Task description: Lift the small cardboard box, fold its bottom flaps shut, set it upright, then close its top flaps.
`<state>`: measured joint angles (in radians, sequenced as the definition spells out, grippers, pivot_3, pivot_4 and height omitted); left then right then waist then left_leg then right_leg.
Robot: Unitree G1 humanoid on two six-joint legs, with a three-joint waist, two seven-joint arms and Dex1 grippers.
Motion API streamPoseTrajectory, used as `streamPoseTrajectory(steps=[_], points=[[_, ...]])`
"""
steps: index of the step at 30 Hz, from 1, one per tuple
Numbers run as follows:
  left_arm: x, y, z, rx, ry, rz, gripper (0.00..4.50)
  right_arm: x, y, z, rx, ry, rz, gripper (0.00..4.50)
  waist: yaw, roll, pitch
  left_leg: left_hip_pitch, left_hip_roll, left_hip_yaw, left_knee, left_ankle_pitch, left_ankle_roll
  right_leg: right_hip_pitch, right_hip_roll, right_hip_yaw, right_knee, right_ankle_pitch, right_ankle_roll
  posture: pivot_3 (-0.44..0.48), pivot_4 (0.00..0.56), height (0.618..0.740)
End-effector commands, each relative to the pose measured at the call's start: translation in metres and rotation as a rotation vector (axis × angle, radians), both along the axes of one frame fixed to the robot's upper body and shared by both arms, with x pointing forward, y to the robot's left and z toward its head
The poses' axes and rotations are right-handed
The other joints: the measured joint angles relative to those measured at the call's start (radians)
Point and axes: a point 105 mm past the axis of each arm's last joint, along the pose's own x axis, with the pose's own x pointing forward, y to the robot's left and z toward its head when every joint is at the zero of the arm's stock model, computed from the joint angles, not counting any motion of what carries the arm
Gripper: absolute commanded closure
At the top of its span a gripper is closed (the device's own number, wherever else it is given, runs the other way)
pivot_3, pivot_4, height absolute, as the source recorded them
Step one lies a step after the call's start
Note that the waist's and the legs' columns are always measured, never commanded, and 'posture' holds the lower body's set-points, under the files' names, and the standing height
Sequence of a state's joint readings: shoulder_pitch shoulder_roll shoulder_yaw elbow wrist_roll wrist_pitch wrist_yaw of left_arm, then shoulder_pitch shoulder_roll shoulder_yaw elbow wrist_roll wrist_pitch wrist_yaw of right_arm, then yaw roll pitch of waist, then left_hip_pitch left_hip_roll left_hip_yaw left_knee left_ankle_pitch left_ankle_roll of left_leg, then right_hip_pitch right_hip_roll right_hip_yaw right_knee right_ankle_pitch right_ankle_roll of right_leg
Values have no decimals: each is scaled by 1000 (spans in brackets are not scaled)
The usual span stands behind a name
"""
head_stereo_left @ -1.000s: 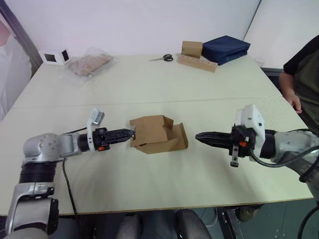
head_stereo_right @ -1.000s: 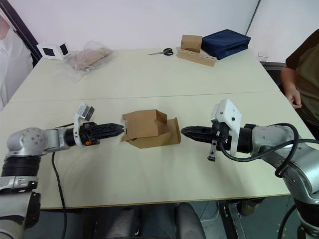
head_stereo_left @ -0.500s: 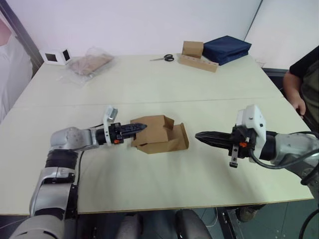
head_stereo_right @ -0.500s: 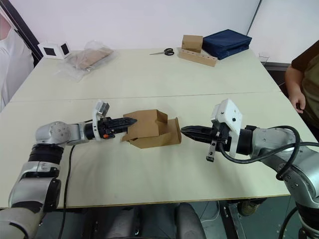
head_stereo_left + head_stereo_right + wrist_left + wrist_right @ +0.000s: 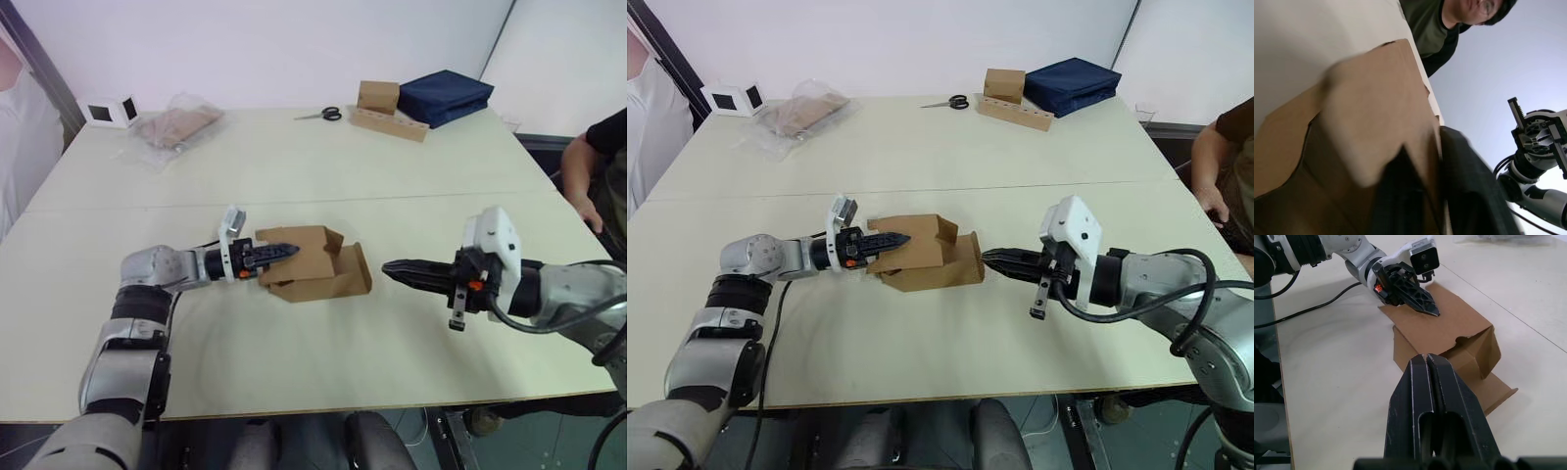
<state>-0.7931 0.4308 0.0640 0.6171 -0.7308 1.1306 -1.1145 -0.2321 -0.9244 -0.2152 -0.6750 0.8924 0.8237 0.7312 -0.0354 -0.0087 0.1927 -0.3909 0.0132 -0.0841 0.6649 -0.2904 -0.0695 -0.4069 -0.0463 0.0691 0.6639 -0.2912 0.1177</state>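
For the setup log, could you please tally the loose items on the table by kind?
Cardboard boxes: 2
Scissors: 1
Plastic bag of cardboard: 1
Dark blue bag: 1
Wooden block: 1
White cube: 1
Total: 7

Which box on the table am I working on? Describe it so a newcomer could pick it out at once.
On the pale table, look at the near half, between the two arms. The small cardboard box lies on its side there with flaps hanging open, the left tool over its upper panel. The other brown box sits closed at the far edge, beside the scissors.
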Motion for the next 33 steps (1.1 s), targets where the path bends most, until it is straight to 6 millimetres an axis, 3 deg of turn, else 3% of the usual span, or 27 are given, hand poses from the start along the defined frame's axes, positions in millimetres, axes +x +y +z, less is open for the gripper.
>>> streamPoseTrajectory(steps=[1,9,13,16,25,33], points=[[1,-2,15,-31,-43,-12,4462,-6,2,11,-3,-53,14,4500,0,0,0,0,0,0,0,0,0,0,0,0,0,0,0,0,150,740],[-9,4,32,-66,-95,-24,4462,-3,2,13,11,-72,-13,4500,0,0,0,0,0,0,0,0,0,0,0,0,0,0,0,0,150,740],[-21,8,60,-102,-247,-12,4462,17,0,24,77,-157,-110,4500,-6,0,0,0,0,0,0,0,0,0,0,0,0,0,0,0,150,740],[-31,9,70,-105,-340,-7,4462,38,-1,33,148,-230,-211,4500,-9,0,0,0,1,0,0,0,-1,0,0,0,0,0,0,0,150,740],[-55,6,91,-121,-444,-45,4462,79,26,43,269,-303,-253,4500,-2,0,0,0,0,-1,-1,2,-3,-1,-1,0,1,0,0,0,150,740],[-55,8,92,-122,-447,-22,4462,71,56,38,279,-275,-89,4500,-8,0,0,0,0,-1,-1,1,-3,-1,0,0,1,0,0,0,150,740]])
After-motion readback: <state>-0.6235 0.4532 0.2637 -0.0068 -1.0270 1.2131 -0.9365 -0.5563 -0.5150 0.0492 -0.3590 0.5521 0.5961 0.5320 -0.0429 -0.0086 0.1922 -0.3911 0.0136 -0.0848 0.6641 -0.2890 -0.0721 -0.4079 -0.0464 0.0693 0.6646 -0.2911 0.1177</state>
